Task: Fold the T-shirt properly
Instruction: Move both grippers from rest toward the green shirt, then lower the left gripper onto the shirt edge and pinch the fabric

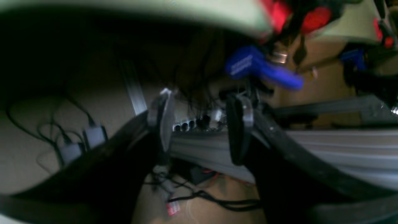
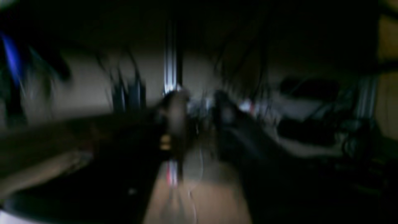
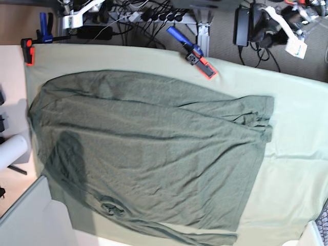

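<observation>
The T-shirt point(image 3: 154, 154), dark heathered grey-green, lies spread out and wrinkled over the pale mint tablecloth point(image 3: 297, 154) in the base view. A dark shadow-like patch is on its left part. It does not show in either wrist view. My left gripper point(image 1: 200, 124) is off the table, with a clear gap between its fingers and nothing in it. My right gripper point(image 2: 200, 115) is very blurred, also off the table; its fingers stand apart and empty. Both arms point(image 3: 282, 20) point(image 3: 77, 15) are beyond the far table edge.
A blue and orange clamp point(image 3: 192, 51) grips the far table edge, and an orange clamp point(image 3: 28, 51) holds the far left corner. A white roll point(image 3: 13, 148) lies at the left edge. Cables and a power strip point(image 3: 148, 15) lie on the floor behind.
</observation>
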{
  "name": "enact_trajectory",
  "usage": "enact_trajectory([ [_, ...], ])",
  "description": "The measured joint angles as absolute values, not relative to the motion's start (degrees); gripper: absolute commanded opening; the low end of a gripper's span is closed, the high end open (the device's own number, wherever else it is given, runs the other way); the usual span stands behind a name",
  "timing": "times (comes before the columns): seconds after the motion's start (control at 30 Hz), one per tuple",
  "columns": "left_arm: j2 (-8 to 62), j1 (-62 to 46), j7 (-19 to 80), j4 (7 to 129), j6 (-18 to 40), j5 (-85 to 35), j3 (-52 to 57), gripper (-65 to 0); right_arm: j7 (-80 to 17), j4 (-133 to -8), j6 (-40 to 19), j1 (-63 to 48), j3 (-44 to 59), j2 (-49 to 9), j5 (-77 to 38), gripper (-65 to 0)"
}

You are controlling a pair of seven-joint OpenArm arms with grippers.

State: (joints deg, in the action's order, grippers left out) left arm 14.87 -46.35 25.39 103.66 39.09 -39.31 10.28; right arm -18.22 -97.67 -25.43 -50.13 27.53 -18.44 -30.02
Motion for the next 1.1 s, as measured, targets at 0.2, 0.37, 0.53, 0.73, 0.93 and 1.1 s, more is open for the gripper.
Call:
enact_trajectory([
  [0.2,19.40,-46.46,25.56,105.60,39.09,-41.67,12.62,-34.4,-21.69,-99.46,-25.45,-43.57,36.10,-18.55,-36.16,-32.4],
  [0.37,21.74,-46.50,25.56,106.67,39.11,-41.71,12.58,-34.4,-22.85,-97.30,-24.82,-34.57,39.81,-18.72,-36.86,-32.4],
  [0.53,24.40,-45.98,25.65,106.89,39.09,-41.98,12.60,-34.4,-24.03,-90.45,-24.27,-25.91,39.97,-18.72,-35.31,-32.4],
  [0.73,27.11,-43.29,25.58,107.00,39.22,-42.41,12.53,-33.9,-24.25,-79.26,-22.87,-17.54,42.74,-19.25,-34.33,-32.4],
  [0.93,29.85,-38.06,25.76,107.02,39.24,-43.00,12.49,-28.6,-24.32,-74.78,-22.87,-13.23,45.36,-20.67,-34.50,-32.4],
  [1.1,30.02,-33.87,27.18,106.83,38.19,-42.98,12.34,-28.6,-24.34,-72.40,-22.87,-11.07,45.34,-20.86,-34.52,-32.4],
])
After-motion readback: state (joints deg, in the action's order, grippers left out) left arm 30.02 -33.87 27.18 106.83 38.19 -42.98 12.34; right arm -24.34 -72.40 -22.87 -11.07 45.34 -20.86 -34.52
